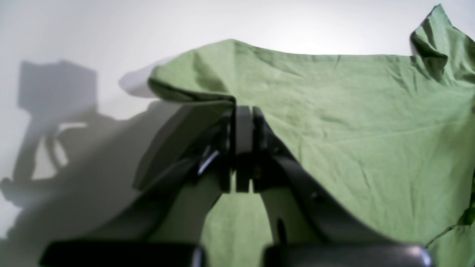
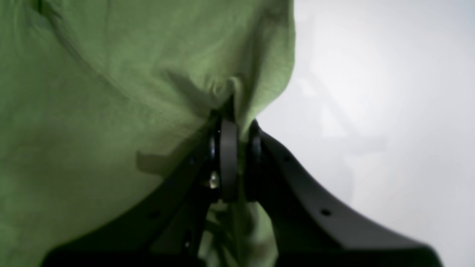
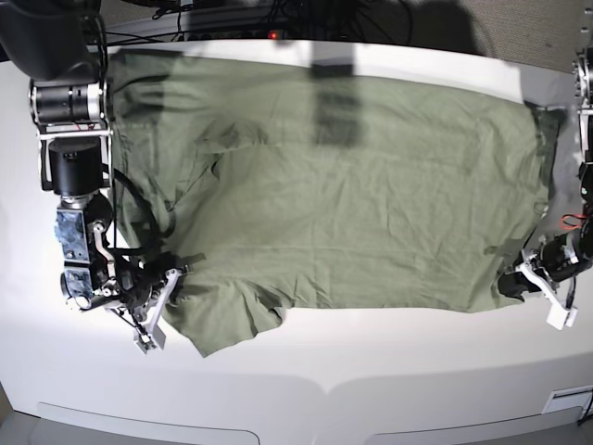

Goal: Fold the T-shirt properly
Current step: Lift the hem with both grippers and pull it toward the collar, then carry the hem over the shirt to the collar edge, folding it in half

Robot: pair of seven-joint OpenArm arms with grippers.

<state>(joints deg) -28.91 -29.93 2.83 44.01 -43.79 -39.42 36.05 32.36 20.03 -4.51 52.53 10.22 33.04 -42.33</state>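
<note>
Left gripper [image 1: 243,111] clamped on T-shirt [image 3: 352,204] hem corner, right gripper [image 2: 239,128] pinching sleeve edge; shirt spread wrinkled across white bench [image 3: 371,371]

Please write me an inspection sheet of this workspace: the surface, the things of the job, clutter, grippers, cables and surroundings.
Surface: white table, bare along the near edge.
Job's things: green T-shirt spread out flat, wrinkled, one sleeve toward the near edge.
Clutter: nothing seen.
Grippers: left gripper shut on the T-shirt's edge, lifting it slightly; right gripper shut on a pinch of T-shirt near the sleeve.
Cables: black cables behind the far edge; thin wires on both arms.
Surroundings: dark floor behind the table; nothing else clear.
</note>
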